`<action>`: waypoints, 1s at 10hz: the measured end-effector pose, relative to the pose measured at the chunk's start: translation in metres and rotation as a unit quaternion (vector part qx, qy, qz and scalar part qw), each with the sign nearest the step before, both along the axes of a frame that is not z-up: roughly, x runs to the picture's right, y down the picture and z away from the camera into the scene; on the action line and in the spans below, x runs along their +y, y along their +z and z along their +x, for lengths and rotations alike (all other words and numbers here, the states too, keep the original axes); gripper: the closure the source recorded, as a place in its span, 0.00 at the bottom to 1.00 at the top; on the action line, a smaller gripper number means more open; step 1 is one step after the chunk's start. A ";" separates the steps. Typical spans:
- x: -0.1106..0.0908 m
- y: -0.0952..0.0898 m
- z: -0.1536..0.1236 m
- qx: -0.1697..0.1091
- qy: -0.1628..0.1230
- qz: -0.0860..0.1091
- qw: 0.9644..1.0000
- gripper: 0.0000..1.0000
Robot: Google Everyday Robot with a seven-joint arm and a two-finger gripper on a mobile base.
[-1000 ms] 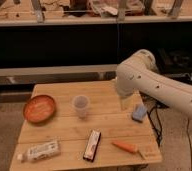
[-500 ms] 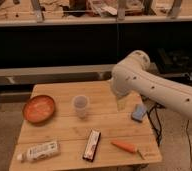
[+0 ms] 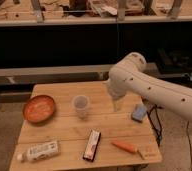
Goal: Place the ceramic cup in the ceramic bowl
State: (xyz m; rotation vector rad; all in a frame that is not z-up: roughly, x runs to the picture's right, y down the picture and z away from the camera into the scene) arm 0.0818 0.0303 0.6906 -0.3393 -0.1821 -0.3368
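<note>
Wooden desk (image 3: 64,127), contents left to right.
- Ceramic bowl (image 3: 39,108): orange-brown, upright, far left.
- White bottle (image 3: 39,150): lying on its side at the front, label print unreadable.
- Ceramic cup (image 3: 81,106): pale, upright, right of the bowl and apart from it.
- Dark flat bar (image 3: 91,146): front centre.
- Gripper (image 3: 118,104): right of the cup, pointing down at the desk, fingers spread wide, holding nothing.
- Orange carrot-shaped item (image 3: 125,146): front right.
- Blue sponge (image 3: 138,113): near the right edge.

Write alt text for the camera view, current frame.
A white robot arm reaches in from the right, its open gripper hanging above a wooden table, right of the ceramic cup and holding nothing. The ceramic bowl sits at the left; a white bottle, dark bar, carrot and blue sponge lie around.
</note>
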 end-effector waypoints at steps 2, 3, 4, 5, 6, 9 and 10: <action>0.002 0.003 -0.003 -0.006 -0.002 -0.001 1.000 0.20; 0.003 0.005 -0.009 -0.012 -0.005 -0.003 1.000 0.20; 0.005 0.007 -0.011 -0.016 -0.007 -0.004 1.000 0.20; 0.006 0.008 -0.013 -0.019 -0.007 -0.004 1.000 0.20; 0.007 0.010 -0.016 -0.022 -0.009 -0.005 1.000 0.20; 0.010 0.016 -0.024 -0.032 -0.012 -0.009 0.999 0.20; 0.011 0.018 -0.028 -0.035 -0.014 -0.010 0.999 0.20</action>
